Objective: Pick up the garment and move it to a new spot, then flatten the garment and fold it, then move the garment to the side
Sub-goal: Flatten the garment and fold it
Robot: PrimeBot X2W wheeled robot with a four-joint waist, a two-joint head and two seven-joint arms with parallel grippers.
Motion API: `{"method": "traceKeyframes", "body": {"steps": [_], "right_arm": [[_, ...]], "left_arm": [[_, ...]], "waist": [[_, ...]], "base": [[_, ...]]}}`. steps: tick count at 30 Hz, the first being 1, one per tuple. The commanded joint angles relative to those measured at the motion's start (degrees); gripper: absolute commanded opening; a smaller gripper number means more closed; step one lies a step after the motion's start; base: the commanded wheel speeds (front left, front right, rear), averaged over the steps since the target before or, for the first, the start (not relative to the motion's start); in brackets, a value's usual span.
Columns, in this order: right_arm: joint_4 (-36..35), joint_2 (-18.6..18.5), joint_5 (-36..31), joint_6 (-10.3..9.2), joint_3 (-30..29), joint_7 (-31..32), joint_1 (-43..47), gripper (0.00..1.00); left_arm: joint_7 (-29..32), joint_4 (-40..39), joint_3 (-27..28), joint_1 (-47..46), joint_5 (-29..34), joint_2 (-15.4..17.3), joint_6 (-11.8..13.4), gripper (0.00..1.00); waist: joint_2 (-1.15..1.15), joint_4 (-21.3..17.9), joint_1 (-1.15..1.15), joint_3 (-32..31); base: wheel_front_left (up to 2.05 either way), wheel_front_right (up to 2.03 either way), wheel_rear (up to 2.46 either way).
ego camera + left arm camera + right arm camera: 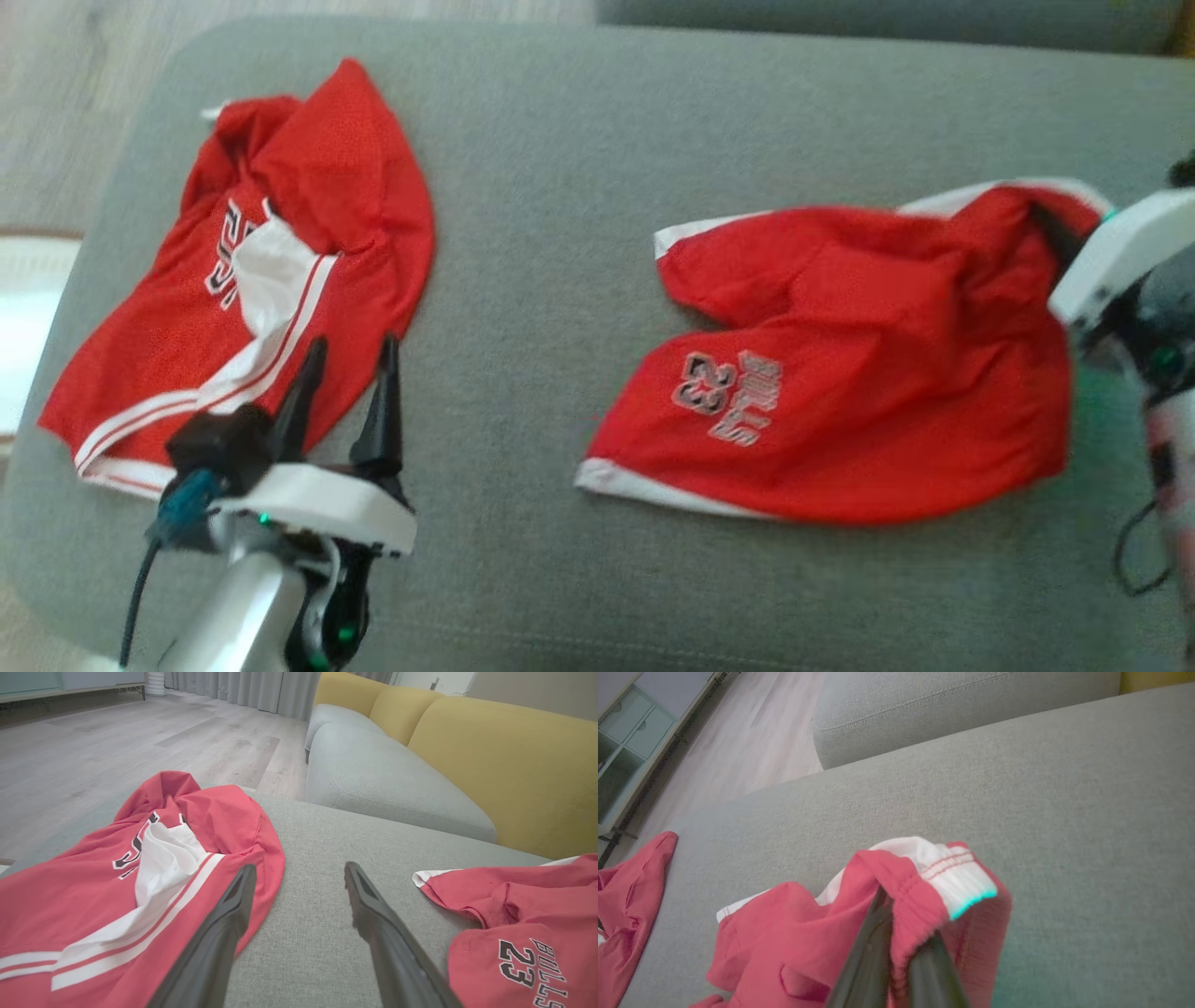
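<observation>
Right wrist view: right claw [901, 921] pinches garment [784, 933] by its bunched rim; we fear the bite slips on lifting. Left claw [352, 347] spread beside second garment [317, 187].

Home living room, grey-and-yellow sofa [420, 756], wood floor [140, 742], curtains [243, 690]

**Open lane down the middle, cloth on both flanks**

I see a wide bare strip of grey cushion [532, 280] between the striped red garment [252, 280] and the numbered red garment [840, 373] — nothing lies on it from near edge to far edge. My left gripper [353, 347] sits at that strip's left border with fingers spread, one finger over the striped garment's hem. My right gripper [896, 952] is clamped on the numbered garment's white-trimmed edge, with bare cushion beyond it. Past the far edge, a grey sofa seat [373, 779] and yellow backrest [514, 765] close things off.
</observation>
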Motion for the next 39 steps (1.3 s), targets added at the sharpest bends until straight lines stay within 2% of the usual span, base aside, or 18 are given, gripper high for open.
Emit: {"method": "traceKeyframes", "body": {"steps": [1,9,10,11,18,24,27,31,36,39], "right_arm": [[-0.6,-1.5,0.6,-0.04,0.7,0.3,-3.2,0.00],[10.2,-5.0,2.8,-0.04,1.9,-2.0,-12.3,0.00],[11.8,-5.0,2.8,-0.04,2.3,-2.2,-13.0,0.28],[13.1,-5.0,2.9,-0.04,2.9,-2.4,-13.6,1.00],[16.6,-4.4,3.1,-0.04,7.3,-5.4,-14.5,1.00],[13.2,-4.6,4.6,-0.04,13.1,-7.2,-12.6,1.00],[8.5,-5.5,5.2,-0.04,16.3,-9.6,-10.4,1.00],[-0.7,-6.9,5.8,-0.04,18.6,-17.1,-4.6,1.00],[-11.4,-7.8,4.4,-0.04,18.0,-29.1,6.5,1.00],[-16.6,-6.5,2.2,-0.04,16.8,-35.9,14.0,1.00]], "left_arm": [[-0.7,-1.0,2.0,-3.0,0.8,0.3,-0.5,1.00],[-0.7,1.4,2.9,-5.2,2.8,-2.5,-2.6,1.00],[-0.7,1.7,3.1,-5.3,3.1,-2.7,-2.8,1.00],[-0.7,2.0,3.2,-5.4,3.3,-2.9,-3.0,1.00],[-0.7,2.3,4.7,-4.7,5.0,-3.3,-4.1,1.00],[-0.7,0.9,8.3,-2.3,7.7,-2.7,-4.6,1.00],[-0.7,-0.7,10.1,-0.7,9.6,-2.8,-4.6,1.00],[-0.7,-3.2,13.0,1.8,11.5,-3.9,-4.6,1.00],[-0.7,-5.6,16.7,5.1,13.5,-5.7,-5.2,1.00],[-0.7,-6.1,18.1,6.9,14.8,-6.7,-5.7,1.00]], "waist": [[0.00,2.3,0.00,2.5],[0.00,4.4,0.00,4.4],[0.00,4.4,0.00,4.2],[0.00,4.2,0.00,3.9],[0.00,1.5,0.00,0.6],[0.00,-3.7,0.00,-4.5],[0.00,-6.4,0.00,-6.8],[0.00,-9.1,0.00,-9.0],[0.00,-11.0,0.00,-10.3],[0.00,-11.4,0.00,-10.6]], "base": [[0.00,0.00,0.00],[0.00,0.00,0.00],[0.00,0.00,0.00],[0.00,0.00,0.00],[0.00,0.00,0.00],[0.00,0.00,0.00],[0.00,0.00,0.00],[0.00,0.00,0.00],[0.00,0.00,0.00],[0.00,0.00,0.00]]}}
